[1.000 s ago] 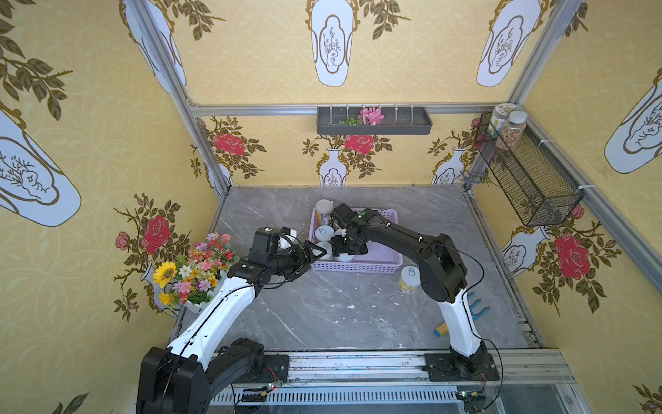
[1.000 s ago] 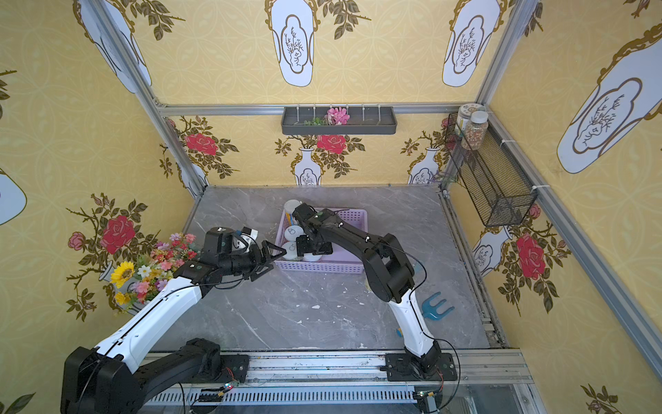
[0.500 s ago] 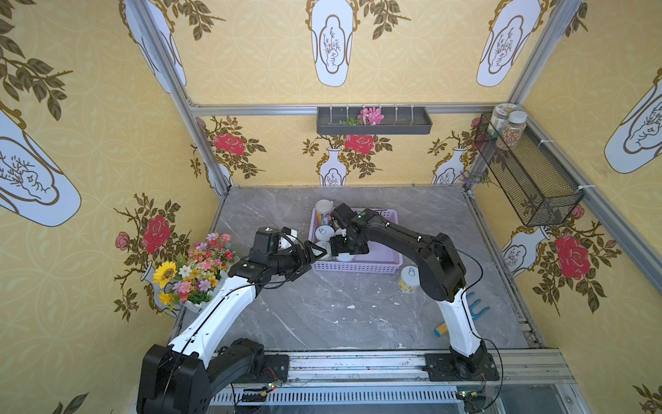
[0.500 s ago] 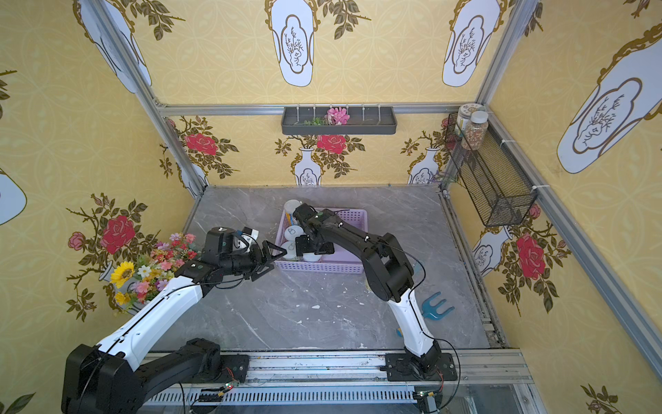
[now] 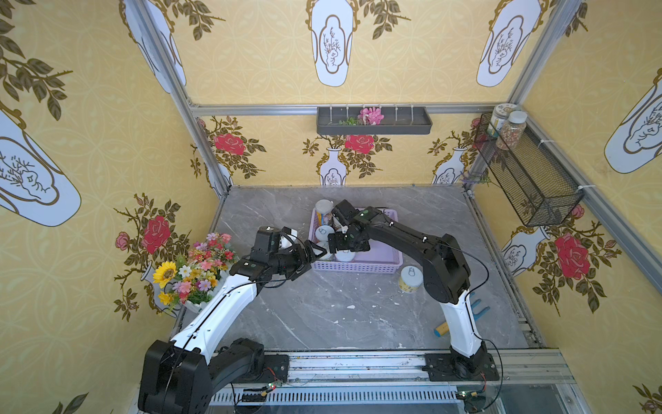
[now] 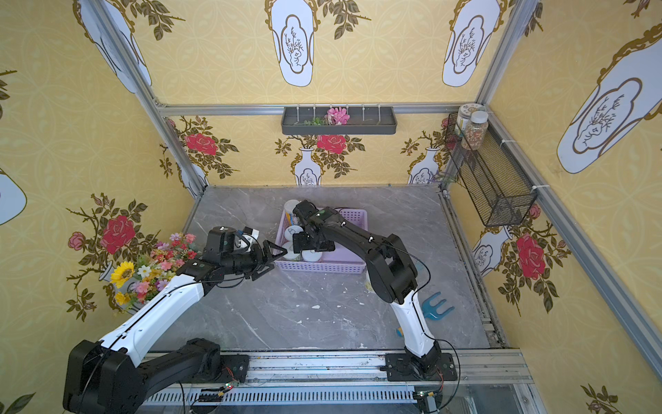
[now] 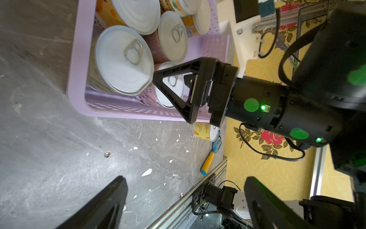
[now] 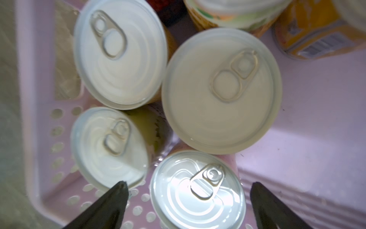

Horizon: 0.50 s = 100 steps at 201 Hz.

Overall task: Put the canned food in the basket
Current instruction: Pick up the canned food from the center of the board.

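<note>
The lavender basket [image 5: 358,267] [image 6: 322,267] stands mid-table with several cans of the canned food upright in its left end. My right gripper [image 5: 338,243] [image 8: 189,184] hangs open over them. A shiny pull-ring can [image 8: 198,198] stands free under the gap, apart from both fingers. A taller can [image 5: 324,209] fills the far left corner. One yellow-labelled can [image 5: 410,279] [image 7: 204,131] stands on the table beside the basket's near right corner. My left gripper [image 5: 311,258] [image 7: 185,178] is open and empty by the basket's near left corner.
A flower bouquet [image 5: 193,272] stands at the table's left edge. A blue fork tool with a yellow handle [image 5: 476,308] lies by the right arm's base. On the walls hang a black wire basket [image 5: 530,179] holding jars and a dark grey tray [image 5: 374,122].
My right gripper has opened over the cans in the basket. The left arm has hardly moved.
</note>
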Tool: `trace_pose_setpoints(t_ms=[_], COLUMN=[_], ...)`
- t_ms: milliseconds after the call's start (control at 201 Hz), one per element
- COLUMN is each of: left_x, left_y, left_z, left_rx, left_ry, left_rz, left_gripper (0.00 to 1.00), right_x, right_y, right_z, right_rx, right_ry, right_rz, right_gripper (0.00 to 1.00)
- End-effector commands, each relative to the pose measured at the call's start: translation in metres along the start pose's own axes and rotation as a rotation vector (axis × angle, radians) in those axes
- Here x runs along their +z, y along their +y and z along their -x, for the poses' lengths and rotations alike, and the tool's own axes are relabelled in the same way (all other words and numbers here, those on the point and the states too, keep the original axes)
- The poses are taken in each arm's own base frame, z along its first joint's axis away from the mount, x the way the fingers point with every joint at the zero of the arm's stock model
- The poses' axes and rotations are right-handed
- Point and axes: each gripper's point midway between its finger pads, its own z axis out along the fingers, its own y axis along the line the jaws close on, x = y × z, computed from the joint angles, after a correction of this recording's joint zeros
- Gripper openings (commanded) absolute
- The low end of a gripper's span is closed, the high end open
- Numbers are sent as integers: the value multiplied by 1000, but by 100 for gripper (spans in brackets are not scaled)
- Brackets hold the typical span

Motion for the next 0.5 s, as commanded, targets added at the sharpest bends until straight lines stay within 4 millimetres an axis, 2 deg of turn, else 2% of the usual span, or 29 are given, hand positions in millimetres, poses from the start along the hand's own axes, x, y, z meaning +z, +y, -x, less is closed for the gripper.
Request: trace_pose_setpoints(t_ms=[0, 164, 294, 383, 493], left_x=[1, 1, 2, 9, 27], left_y=[1, 3, 0, -9, -22], left_z=[4, 8, 12, 13, 9], left_rx=[14, 40, 98, 155, 229], left_ry=[-10, -19, -31, -29, -1], left_rz=[12, 46, 97, 114, 135], left_gripper=[98, 97, 97, 97, 97], right_x=[-12, -28, -59, -81, -108], right_y=[5, -4, -15, -31, -61], right_z=[4, -1, -11, -29, -52], right_rx=[-9, 2, -11, -4, 21], right_ry=[-28, -35, -59, -61, -51], right_rz=[32, 20, -8, -46, -117], right_gripper=[100, 99, 100, 100, 98])
